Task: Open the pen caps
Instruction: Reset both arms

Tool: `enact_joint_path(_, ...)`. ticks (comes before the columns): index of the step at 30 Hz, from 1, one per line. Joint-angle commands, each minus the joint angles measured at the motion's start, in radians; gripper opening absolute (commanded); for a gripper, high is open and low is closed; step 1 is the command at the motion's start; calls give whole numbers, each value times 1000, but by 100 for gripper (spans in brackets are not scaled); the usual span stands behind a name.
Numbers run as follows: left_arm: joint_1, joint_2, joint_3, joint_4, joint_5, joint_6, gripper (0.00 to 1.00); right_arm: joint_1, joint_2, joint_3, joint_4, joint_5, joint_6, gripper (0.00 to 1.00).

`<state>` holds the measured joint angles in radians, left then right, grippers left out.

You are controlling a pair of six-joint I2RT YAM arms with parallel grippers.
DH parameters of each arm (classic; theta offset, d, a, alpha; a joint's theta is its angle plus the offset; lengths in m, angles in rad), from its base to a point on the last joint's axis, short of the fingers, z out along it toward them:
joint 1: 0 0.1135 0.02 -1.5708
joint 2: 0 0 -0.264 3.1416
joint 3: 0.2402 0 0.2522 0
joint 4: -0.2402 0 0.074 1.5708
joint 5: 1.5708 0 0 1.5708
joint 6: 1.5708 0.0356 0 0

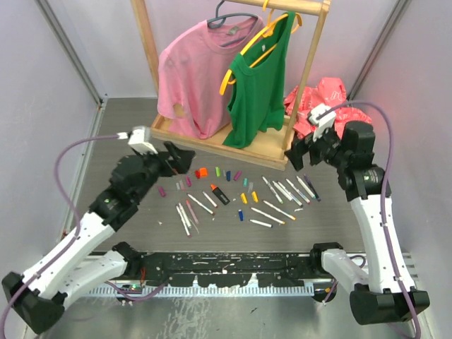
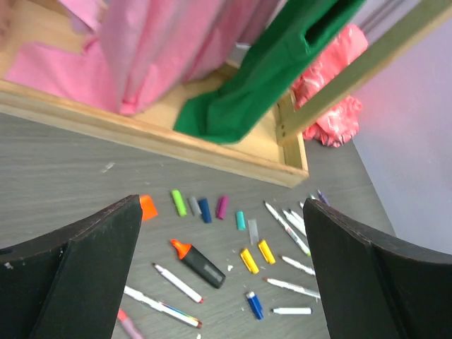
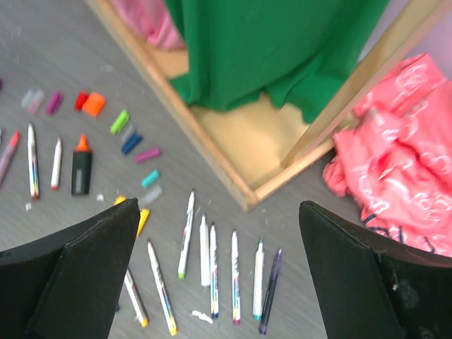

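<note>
Loose pen caps (image 1: 217, 171) lie in a row on the grey table, among them green (image 2: 178, 203), blue (image 2: 205, 210), purple (image 2: 222, 207), teal (image 2: 241, 220) and two yellow ones (image 2: 249, 260). An orange cap (image 3: 93, 104) lies at the row's left end. Uncapped white markers (image 3: 212, 261) lie side by side to the right. A black highlighter (image 2: 199, 263) shows its orange tip. My left gripper (image 1: 180, 158) hangs open above the caps' left end. My right gripper (image 1: 300, 153) hangs open above the markers on the right. Neither holds anything.
A wooden clothes rack (image 1: 263, 152) stands just behind the caps, carrying a pink shirt (image 1: 194, 78) and a green top (image 1: 261, 85). A crumpled red bag (image 1: 319, 99) lies at the back right. Pale walls close in both sides.
</note>
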<state>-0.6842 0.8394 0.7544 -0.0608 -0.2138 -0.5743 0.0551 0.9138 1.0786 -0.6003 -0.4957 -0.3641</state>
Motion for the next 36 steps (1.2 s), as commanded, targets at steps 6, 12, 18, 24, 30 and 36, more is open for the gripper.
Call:
enact_joint_path(6,189,-56,330,-324,235,136,98,-9,58,387,-62,130,172,100)
enact_joint_path(12,189,-39,517,-467,264,178,98,-9,73,504,-111,195,235,100)
enact_joint_path(18,189,-30,629,-547,264,221,98,-9,76,570,-139,222,306,100)
enact_joint_path(24,188,-32,641,-577,271,240,98,-9,79,609,-146,198,302,100)
enact_joint_path(30,189,-39,617,-579,270,247,98,-9,78,598,-141,181,282,100)
enact_joint_path(36,189,-38,614,-582,274,254,98,-9,64,573,-136,186,266,100)
